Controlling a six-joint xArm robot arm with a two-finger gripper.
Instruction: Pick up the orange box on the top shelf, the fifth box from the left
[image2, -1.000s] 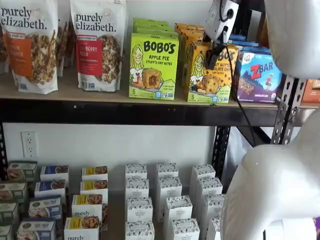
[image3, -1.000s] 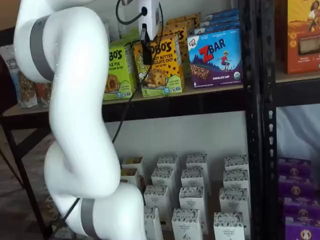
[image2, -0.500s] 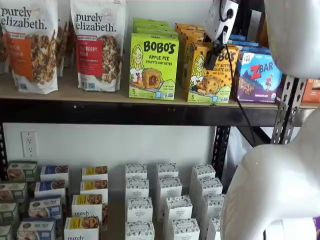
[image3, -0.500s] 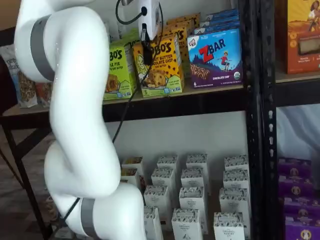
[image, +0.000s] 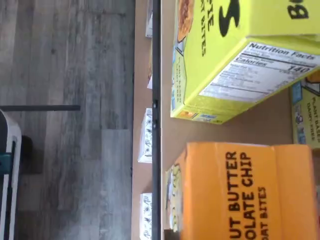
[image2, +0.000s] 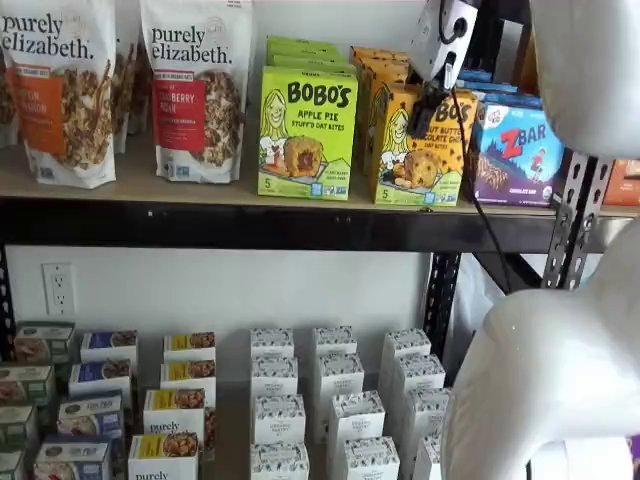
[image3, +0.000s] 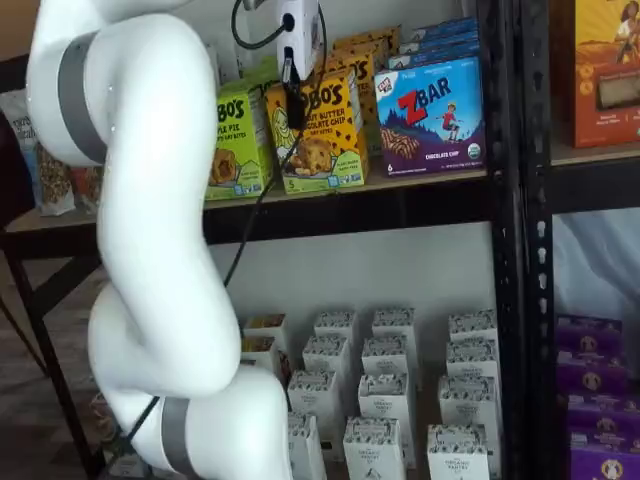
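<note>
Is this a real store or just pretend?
Probably a pretend shop set up for robot practice. Snack boxes stand in rows on the top shelf, like the orange box and a ZBar box, with small white cartons below. But a white robot arm does the shopping.

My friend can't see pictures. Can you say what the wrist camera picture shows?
An orange box fills one corner, seen from above on the tan top shelf, reading "BUTTER CHIP". Beside it stands a lime-green box showing nutrition facts, and grey wood floor lies past the shelf's black edge.
</note>
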